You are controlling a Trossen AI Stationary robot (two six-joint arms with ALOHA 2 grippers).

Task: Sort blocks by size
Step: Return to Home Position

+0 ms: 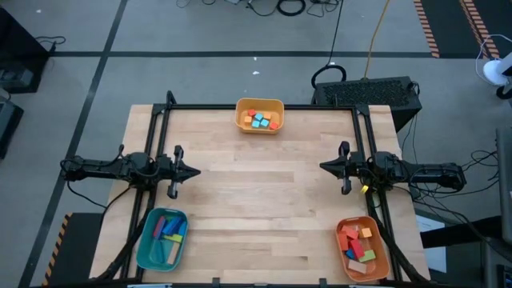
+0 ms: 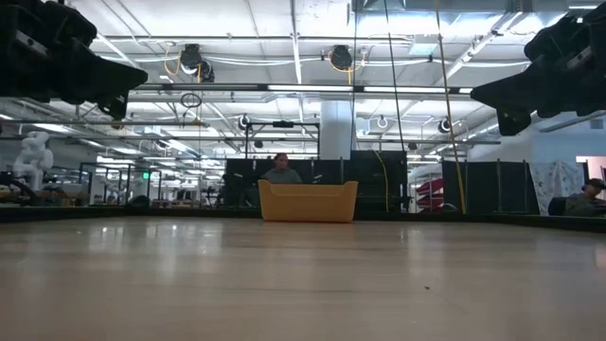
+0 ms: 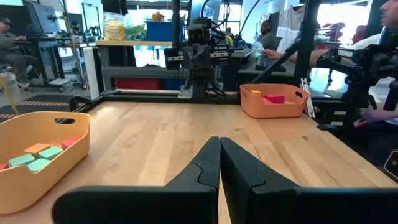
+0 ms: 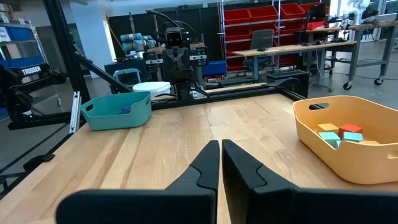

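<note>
At the near edge of the table [image 1: 264, 208], the teal tray [image 1: 142, 250] sits in the left corner and the orange tray [image 1: 382, 254] in the right corner. The teal tray holds the long bars [image 1: 170, 228], blue, red, yellow and green, lying side by side. The orange tray holds the bricks [image 1: 356, 240], mostly red and orange with one green piece among them.

Farther in, at mid-table, the two arms face each other from opposite sides. The left gripper [image 1: 194, 170] points inward toward the centre. Its wrist view shows the two dark fingers [image 3: 205, 165] pressed flat together with nothing between them. The right gripper [image 1: 324, 166] mirrors it: the claw is clenched tight, the fingers [image 4: 208, 163] meet along their length, and it is empty. In the low view both grippers hang high above the wood, touching neither the table nor any tray. The boards between them are bare.

At the middle of the far edge stands the yellow tray [image 1: 240, 117]. It holds the small cubes [image 1: 260, 120], which are blue, teal, orange and red and lie loosely in a cluster. No block lies on the tabletop itself; every piece is in one of the three trays.

Beyond the table, a person [image 2: 281, 171] sits behind the yellow tray in the room.
</note>
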